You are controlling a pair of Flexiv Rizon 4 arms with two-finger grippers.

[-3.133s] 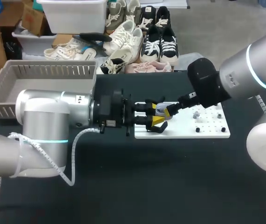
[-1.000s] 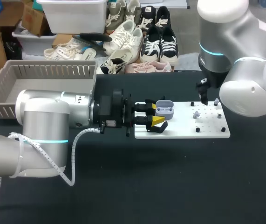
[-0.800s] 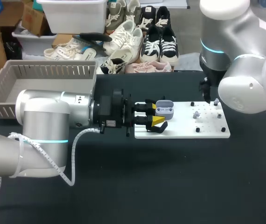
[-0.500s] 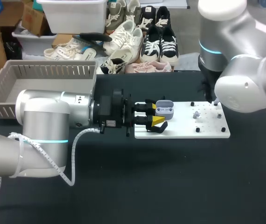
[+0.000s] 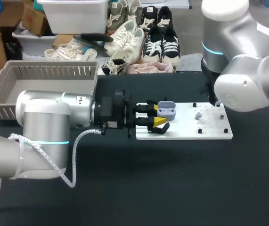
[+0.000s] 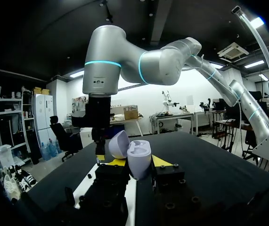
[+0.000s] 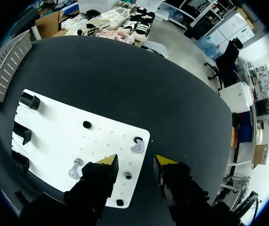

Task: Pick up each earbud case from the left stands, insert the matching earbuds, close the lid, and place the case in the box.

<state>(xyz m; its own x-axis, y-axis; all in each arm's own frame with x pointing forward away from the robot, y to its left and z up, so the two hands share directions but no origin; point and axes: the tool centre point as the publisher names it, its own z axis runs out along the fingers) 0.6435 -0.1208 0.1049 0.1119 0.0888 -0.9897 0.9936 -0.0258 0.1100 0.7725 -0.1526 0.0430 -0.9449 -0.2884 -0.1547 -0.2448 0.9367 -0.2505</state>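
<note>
My left gripper [image 5: 158, 117] is shut on a lavender earbud case [image 5: 167, 112] and holds it over the left end of the white board [image 5: 186, 129]. In the left wrist view the case [image 6: 139, 155] sits between the yellow tips with its lid [image 6: 117, 143] open. My right arm [image 5: 233, 89] stands over the board's far right part and hides its own gripper there. In the right wrist view my right gripper [image 7: 135, 161] hovers above the board [image 7: 59, 132], fingers apart. A lavender earbud [image 7: 136, 147] lies just ahead of the gap, touched by neither finger. A second earbud [image 7: 74, 168] sits beside the gripper.
A grey basket [image 5: 40, 75] stands at the table's far left. Three black stands [image 7: 29, 100] line the board's left end. Small black pegs [image 5: 199, 131] dot the board. Dark tabletop [image 5: 172, 188] lies open in front of the board.
My right arm has drawn back from the held case to the board's far right, then edged a little further right over the last second. My left arm and the case have stayed put.
</note>
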